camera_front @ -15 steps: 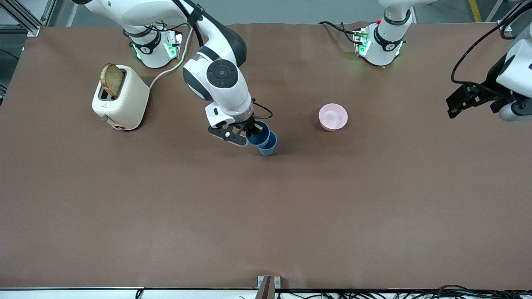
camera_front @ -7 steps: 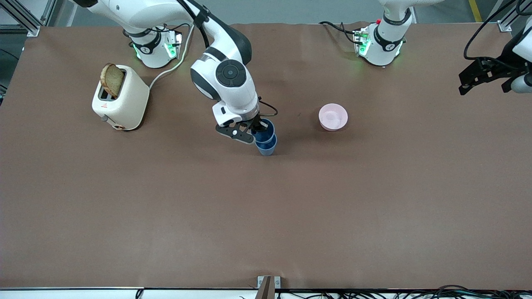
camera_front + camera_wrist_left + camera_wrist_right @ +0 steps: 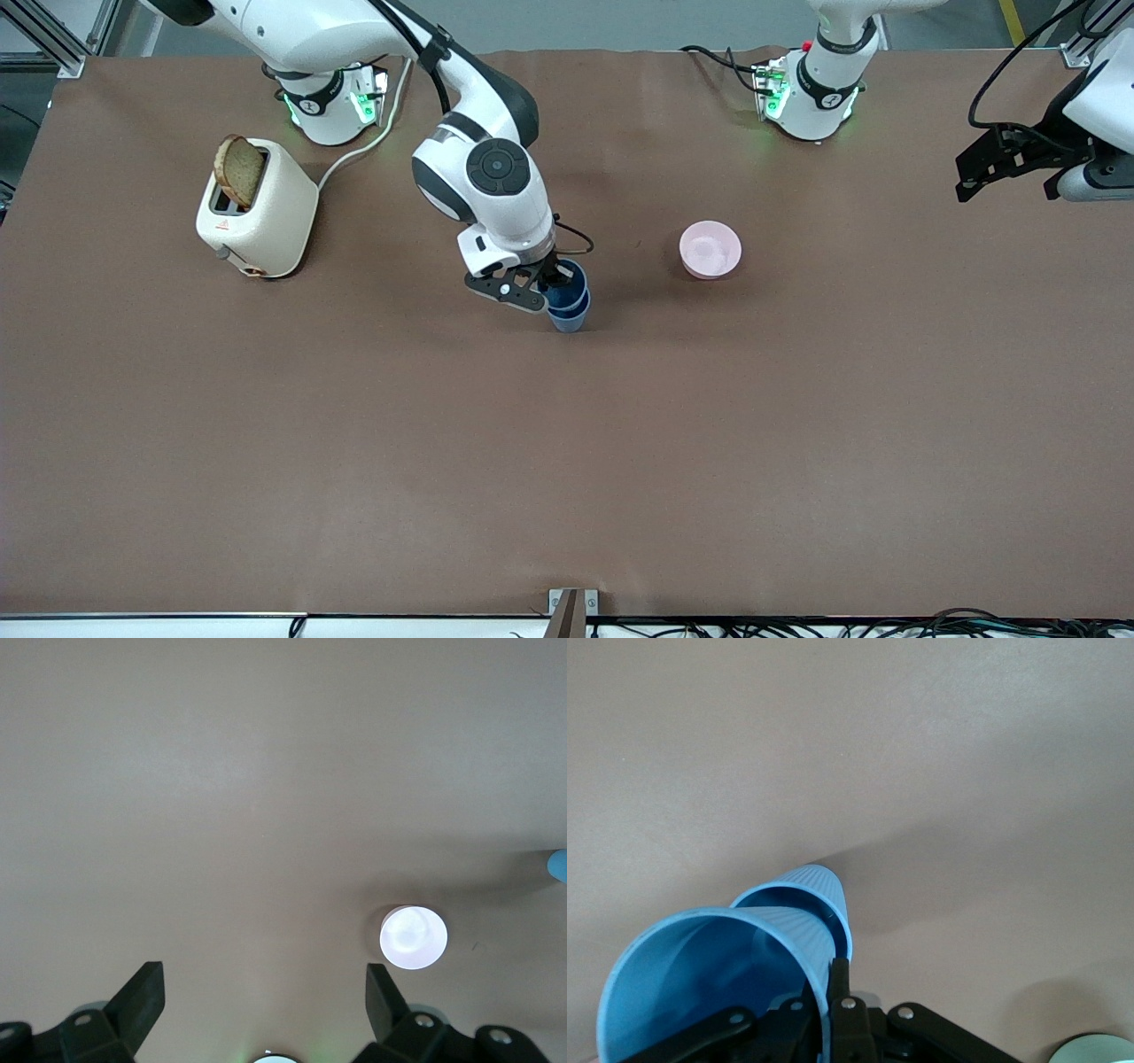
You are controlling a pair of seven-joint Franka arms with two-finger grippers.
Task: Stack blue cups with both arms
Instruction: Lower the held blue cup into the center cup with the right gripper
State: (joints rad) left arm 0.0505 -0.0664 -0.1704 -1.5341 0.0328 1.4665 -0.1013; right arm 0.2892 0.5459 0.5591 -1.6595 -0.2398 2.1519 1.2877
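Right pincer (image 3: 551,288) has lowered its blue cup (image 3: 567,285) deeper into the other.

You see matte, finely ribbed plastic blue cups (image 3: 718,966), a matte brown table cover (image 3: 567,461), and a glossy pink bowl (image 3: 710,249).

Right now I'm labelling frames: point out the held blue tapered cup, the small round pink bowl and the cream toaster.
held blue tapered cup (image 3: 567,276), front view, rim.
small round pink bowl (image 3: 710,249), front view, inside.
cream toaster (image 3: 275,221), front view, side wall.
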